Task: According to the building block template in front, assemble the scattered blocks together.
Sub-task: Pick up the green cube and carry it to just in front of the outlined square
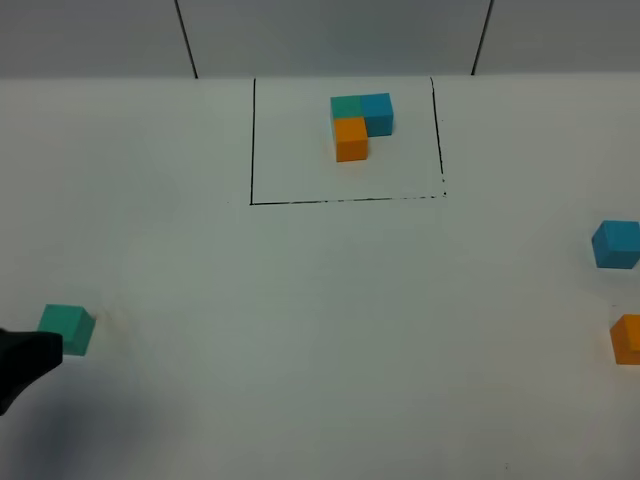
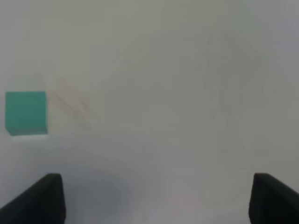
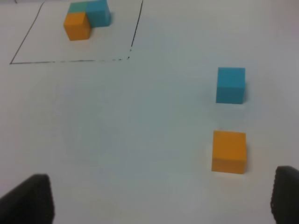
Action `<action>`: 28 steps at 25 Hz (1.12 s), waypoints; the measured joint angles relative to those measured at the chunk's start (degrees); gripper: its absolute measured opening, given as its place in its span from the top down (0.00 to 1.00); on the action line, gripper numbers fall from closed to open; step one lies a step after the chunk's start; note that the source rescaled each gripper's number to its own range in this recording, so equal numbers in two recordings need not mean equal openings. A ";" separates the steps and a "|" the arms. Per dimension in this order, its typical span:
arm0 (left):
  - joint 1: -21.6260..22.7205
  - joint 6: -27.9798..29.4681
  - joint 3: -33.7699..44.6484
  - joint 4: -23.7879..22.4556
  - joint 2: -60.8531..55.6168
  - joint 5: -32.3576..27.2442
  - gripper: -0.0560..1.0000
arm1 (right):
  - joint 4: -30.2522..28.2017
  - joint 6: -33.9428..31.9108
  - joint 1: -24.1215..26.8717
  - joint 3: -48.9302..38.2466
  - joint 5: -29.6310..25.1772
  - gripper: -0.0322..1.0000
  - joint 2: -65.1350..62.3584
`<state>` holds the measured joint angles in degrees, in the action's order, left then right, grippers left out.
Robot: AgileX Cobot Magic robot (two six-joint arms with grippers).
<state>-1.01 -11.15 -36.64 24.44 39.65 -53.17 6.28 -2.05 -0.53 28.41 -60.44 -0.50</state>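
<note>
As the scattered blocks [image 3: 230, 85] lie unjoined on the white bench [image 1: 300, 330], the building block template [image 1: 360, 124] sits near the far edge, a little right of the middle: a teal, a blue and an orange cube joined in an L, inside a thin black rectangle [image 1: 253, 140] drawn on the surface. The teal cube [image 1: 67, 329] rests alone by the left edge, toward the near corner, with the dark tip of the left gripper [image 2: 159, 203] just beside it in the high view. From the wrist camera that cube lies ahead of the black fingers [image 2: 44, 200] and off to one side, not between them; the gripper is spread wide and holds nothing. By the right edge the blue cube [image 1: 616, 244] sits farther back than the orange cube [image 1: 628, 338], near each other but apart. The right gripper [image 3: 159, 200], likewise wide open and empty, hangs short of the pair.
</note>
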 joint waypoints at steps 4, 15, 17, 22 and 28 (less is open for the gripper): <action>0.00 2.08 -4.01 -5.65 13.61 -0.33 0.28 | 0.00 0.00 0.00 0.00 0.00 0.12 0.00; 0.00 15.01 -8.91 -24.91 37.34 -4.11 0.28 | 0.00 0.00 0.00 0.00 0.00 0.12 0.00; 0.00 15.06 -8.91 -25.41 38.79 -2.79 0.28 | 0.00 0.00 0.00 0.00 0.00 0.12 0.00; 0.00 11.15 -8.91 -24.83 41.12 3.02 0.27 | 0.00 0.00 0.00 0.00 0.00 0.12 0.00; 0.00 9.79 -8.92 -23.91 46.23 7.03 0.04 | 0.07 -0.05 0.00 0.00 0.00 0.12 0.00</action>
<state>-1.01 -1.36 -45.56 0.53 85.89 -46.14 6.35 -2.11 -0.53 28.41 -60.44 -0.50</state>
